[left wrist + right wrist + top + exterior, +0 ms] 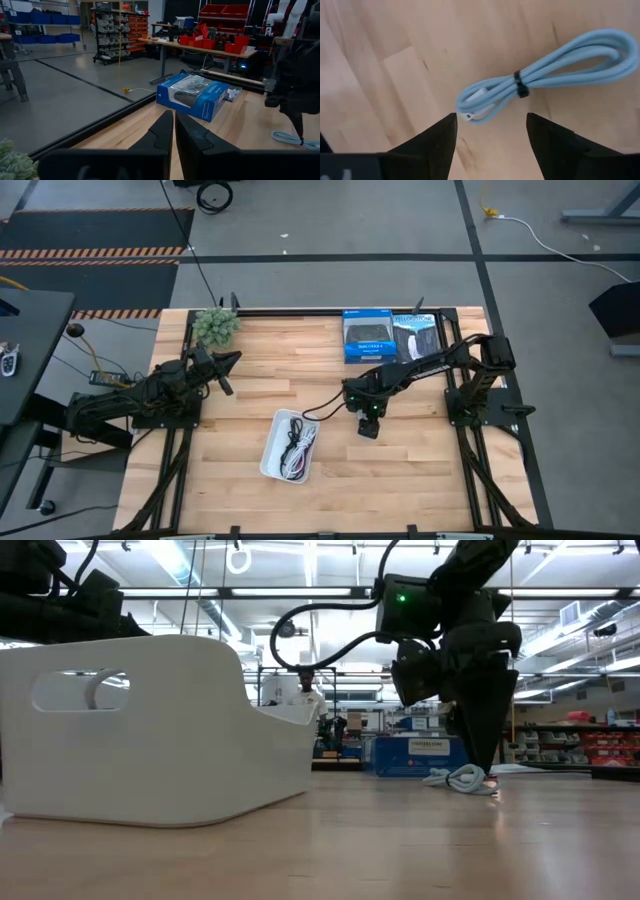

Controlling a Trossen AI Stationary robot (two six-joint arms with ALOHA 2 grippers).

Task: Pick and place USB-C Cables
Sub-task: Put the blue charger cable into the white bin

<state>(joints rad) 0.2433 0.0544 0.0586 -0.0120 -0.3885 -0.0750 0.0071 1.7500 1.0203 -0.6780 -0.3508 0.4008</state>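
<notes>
White bin (pixel 273 448) holds coiled cables (pixel 297 446); right hand (pixel 490 131) released above light-blue cable (pixel 545 72)

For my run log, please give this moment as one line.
right hand: open, above light-blue cable | left hand: shut, waiting | white bin: holds cables

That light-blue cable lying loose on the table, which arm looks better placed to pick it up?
The right. Its gripper hangs directly over the light-blue cable, fingers open either side of one end. The left gripper sits shut, far across the table near the plant.
</notes>
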